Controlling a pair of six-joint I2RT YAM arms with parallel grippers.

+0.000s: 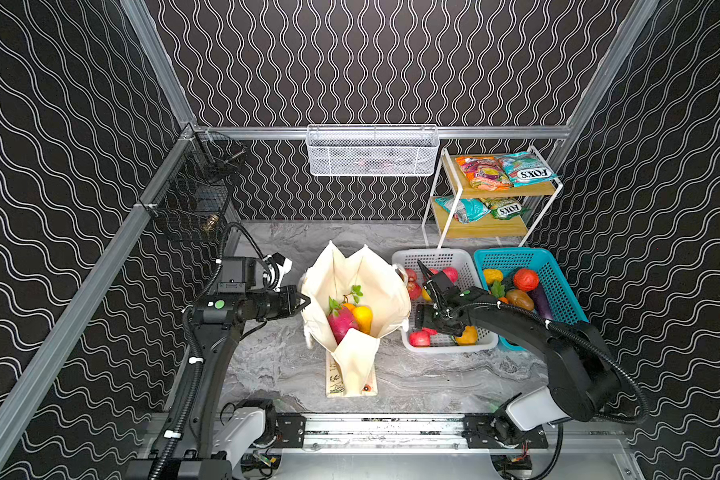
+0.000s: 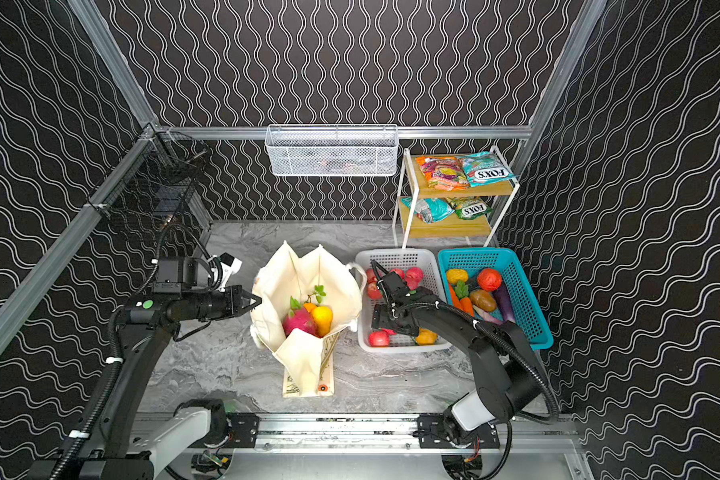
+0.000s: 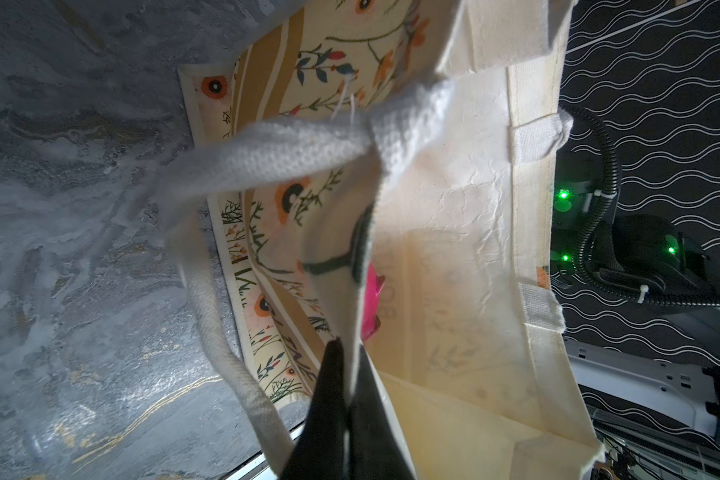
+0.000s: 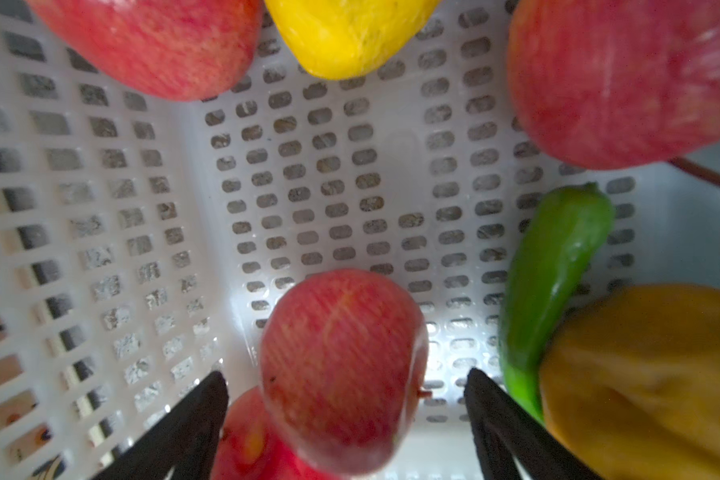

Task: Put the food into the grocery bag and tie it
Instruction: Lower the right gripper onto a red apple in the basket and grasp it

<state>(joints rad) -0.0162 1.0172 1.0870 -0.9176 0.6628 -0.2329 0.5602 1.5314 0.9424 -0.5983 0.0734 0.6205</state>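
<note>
- In both top views we see the grocery bag (image 1: 352,270) (image 2: 300,268) standing open mid-table, just beside the white basket (image 1: 433,252). It holds a pink dragon fruit (image 1: 341,325), a yellow pear (image 1: 363,318) and an orange (image 1: 348,307).
- The left wrist view shows us the left gripper (image 3: 348,374) clamped together on the bag's rim, with thin cream cloth pinched between its black fingers.
- That view also gives us the printed outside, with flowers and tan stripes, and the coarse woven handle (image 3: 267,153).
- Only the right wrist view shows the right gripper (image 4: 346,376) with its jaws wide apart inside the perforated plastic basket. A streaky red apple (image 4: 341,332) sits between them and touches neither.
- A glossy green pepper (image 4: 551,282) lies near it.
- Shiny, crinkled snack packets (image 1: 524,168) rest on the wooden shelf (image 1: 516,192).
</note>
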